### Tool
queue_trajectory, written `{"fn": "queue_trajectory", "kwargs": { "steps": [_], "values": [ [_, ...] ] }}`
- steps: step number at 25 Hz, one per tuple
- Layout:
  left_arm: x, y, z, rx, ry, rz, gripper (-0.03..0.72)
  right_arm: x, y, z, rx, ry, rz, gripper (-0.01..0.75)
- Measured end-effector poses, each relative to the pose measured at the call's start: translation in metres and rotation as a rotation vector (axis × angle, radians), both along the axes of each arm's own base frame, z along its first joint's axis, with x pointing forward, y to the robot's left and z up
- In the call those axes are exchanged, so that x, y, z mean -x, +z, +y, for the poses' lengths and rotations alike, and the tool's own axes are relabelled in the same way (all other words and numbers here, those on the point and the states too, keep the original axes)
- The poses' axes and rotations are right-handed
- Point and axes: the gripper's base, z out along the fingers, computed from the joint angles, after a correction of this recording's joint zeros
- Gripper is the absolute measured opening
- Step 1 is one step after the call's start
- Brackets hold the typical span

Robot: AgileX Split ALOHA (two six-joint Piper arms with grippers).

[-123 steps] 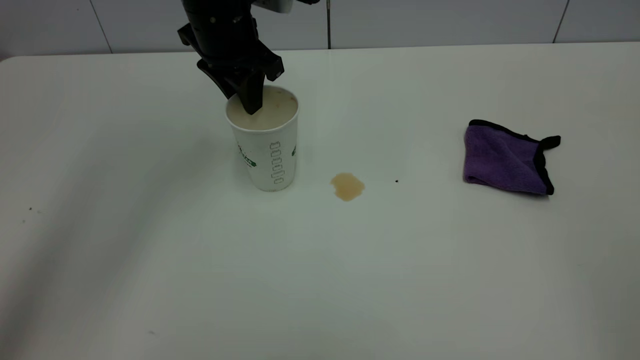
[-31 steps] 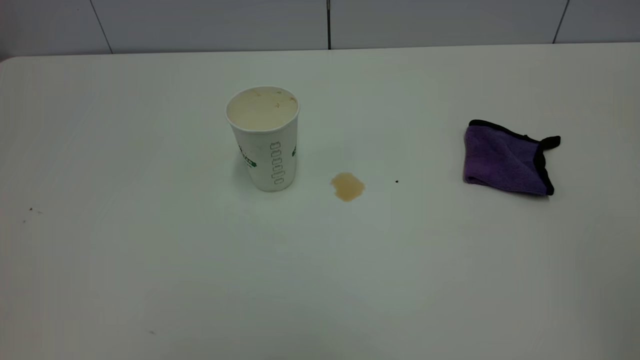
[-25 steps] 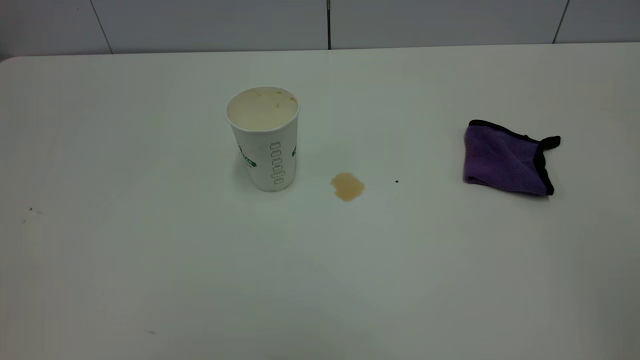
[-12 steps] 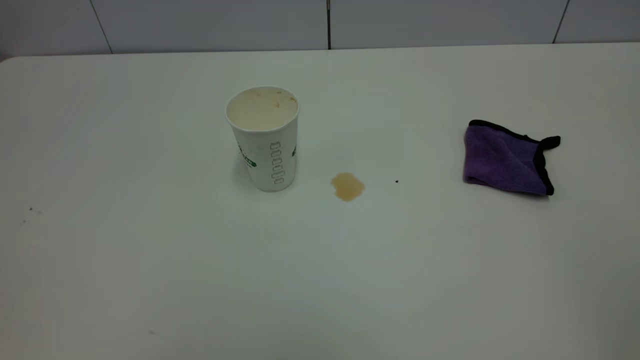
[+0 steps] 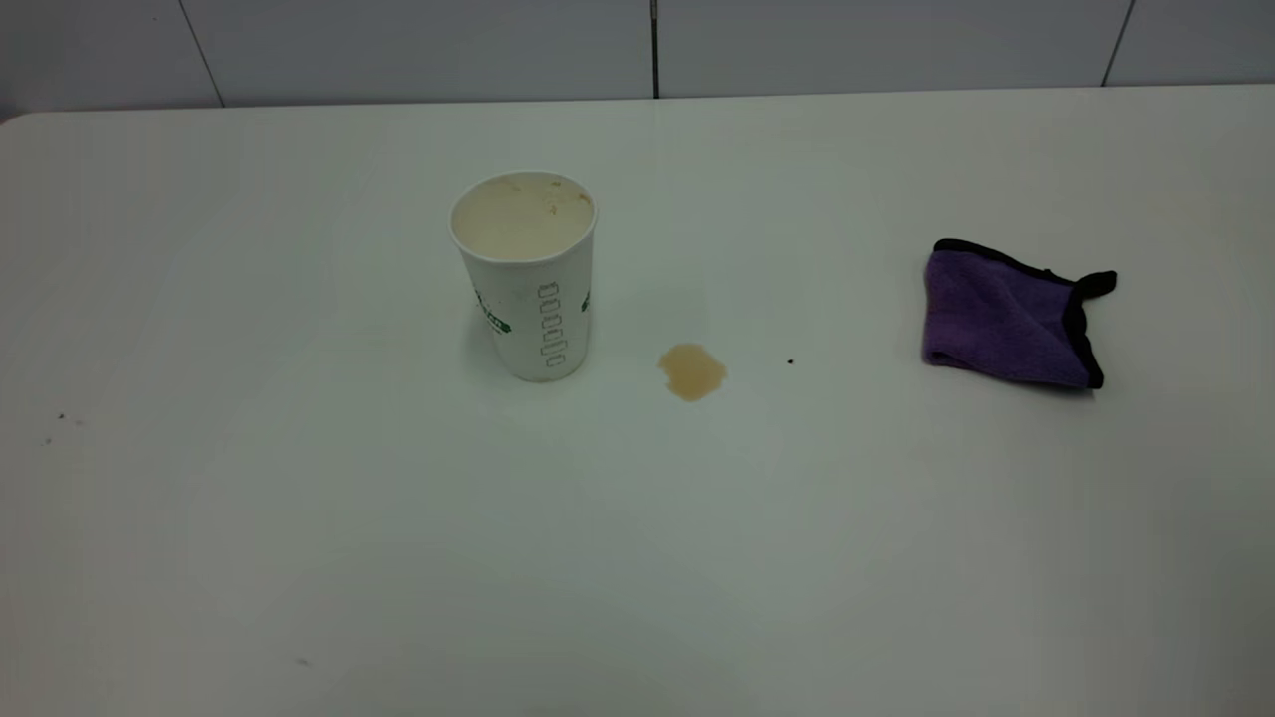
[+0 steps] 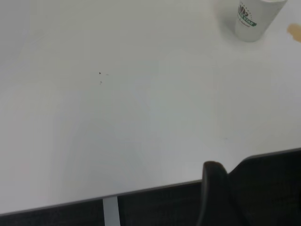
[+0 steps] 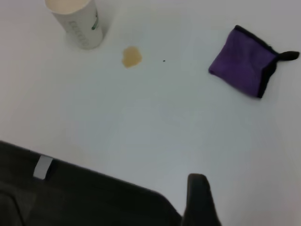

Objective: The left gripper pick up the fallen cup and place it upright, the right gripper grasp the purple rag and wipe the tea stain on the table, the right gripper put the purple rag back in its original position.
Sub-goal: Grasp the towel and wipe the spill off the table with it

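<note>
Standing upright left of the tea stain (image 5: 692, 371): the cup (image 5: 526, 274); lying well to the stain's right: the purple rag (image 5: 1008, 316); left gripper (image 6: 217, 195) and right gripper (image 7: 199, 200) back from all three, finger state impossible to tell.

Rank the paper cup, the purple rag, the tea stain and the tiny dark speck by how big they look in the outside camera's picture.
1. Paper cup and purple rag: they look about alike in area, so I won't rank them.
2. Tea stain, far smaller.
3. Dark speck, barely a dot.
</note>
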Motion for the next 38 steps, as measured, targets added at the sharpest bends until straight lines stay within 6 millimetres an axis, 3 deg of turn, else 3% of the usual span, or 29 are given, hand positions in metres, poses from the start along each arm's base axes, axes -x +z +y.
{"fn": "queue_trajectory", "kwargs": {
  "steps": [5,12,16,24,32,38],
  "values": [
    [0.0,0.0,0.0,0.0,0.0,0.0,0.448,-0.057,-0.024,0.003,0.024,0.022,0.117,0.583],
    [0.0,0.0,0.0,0.0,0.0,0.0,0.448,-0.125,-0.087,0.001,0.088,-0.001,0.332,0.578],
    [0.0,0.0,0.0,0.0,0.0,0.0,0.448,-0.167,-0.112,0.002,0.104,-0.011,0.409,0.577],
    [0.0,0.0,0.0,0.0,0.0,0.0,0.448,-0.246,-0.155,0.039,0.177,0.109,0.408,0.577],
    [0.0,0.0,0.0,0.0,0.0,0.0,0.448,-0.305,-0.214,0.051,0.28,0.199,0.413,0.576],
    [0.0,0.0,0.0,0.0,0.0,0.0,0.448,-0.336,-0.234,0.047,0.307,0.158,0.402,0.576]
  ]
}}
